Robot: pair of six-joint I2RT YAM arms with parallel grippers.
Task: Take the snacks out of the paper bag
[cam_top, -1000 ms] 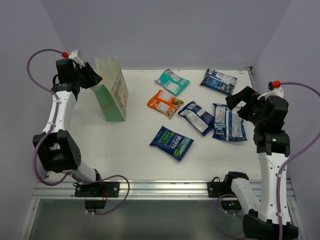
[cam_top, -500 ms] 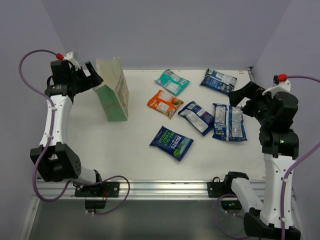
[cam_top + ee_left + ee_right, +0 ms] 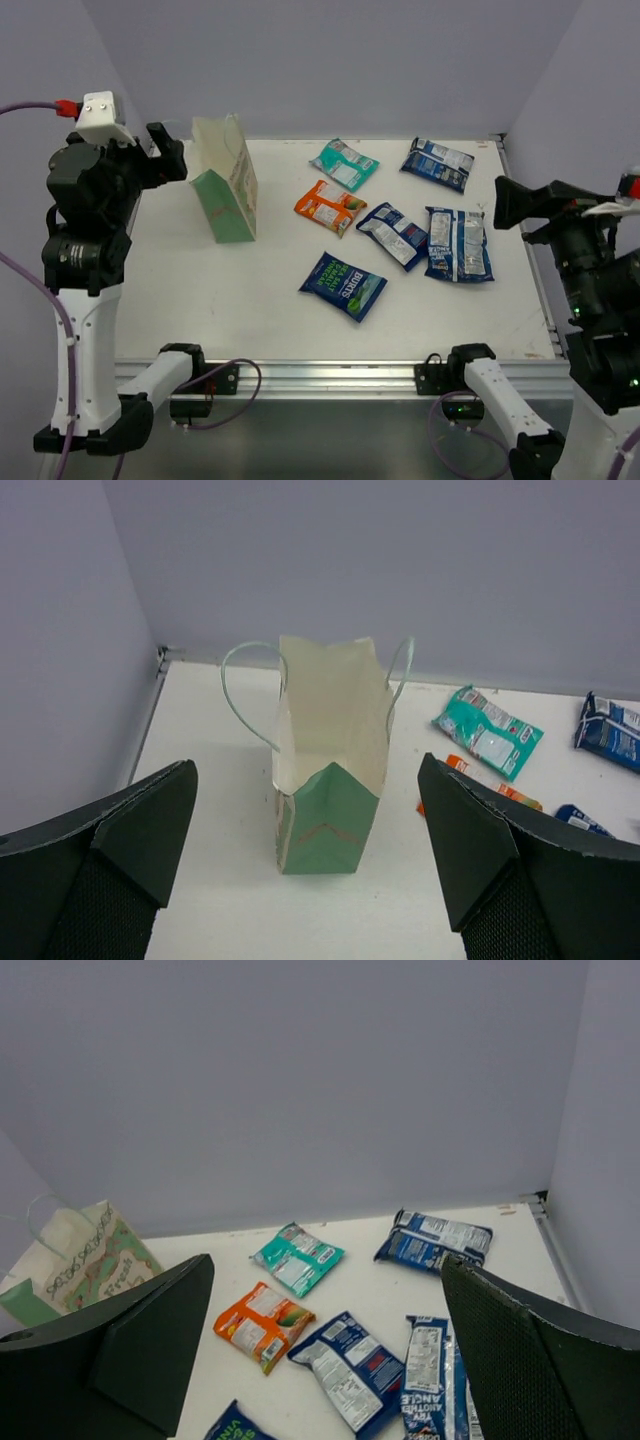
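The mint-green paper bag (image 3: 226,182) stands upright at the back left, its cream inside (image 3: 330,715) showing nothing in it. Six snacks lie flat on the table to its right: a teal one (image 3: 343,163), an orange one (image 3: 328,207), a blue-green one (image 3: 343,285) and three dark blue ones (image 3: 438,162) (image 3: 393,233) (image 3: 457,243). My left gripper (image 3: 167,158) hangs open just left of the bag, apart from it, holding nothing (image 3: 306,770). Out past the table's right edge, my right gripper (image 3: 520,205) is open and empty (image 3: 325,1260).
Grey-violet walls close the table at the back and on both sides. An aluminium rail (image 3: 320,378) with the arm bases runs along the front edge. Bare white table (image 3: 250,300) lies between the bag and the front rail.
The left gripper has opened, let go of the bag's top edge and drawn back to the left and up. The right arm has pulled back to the right. The bag stays standing.
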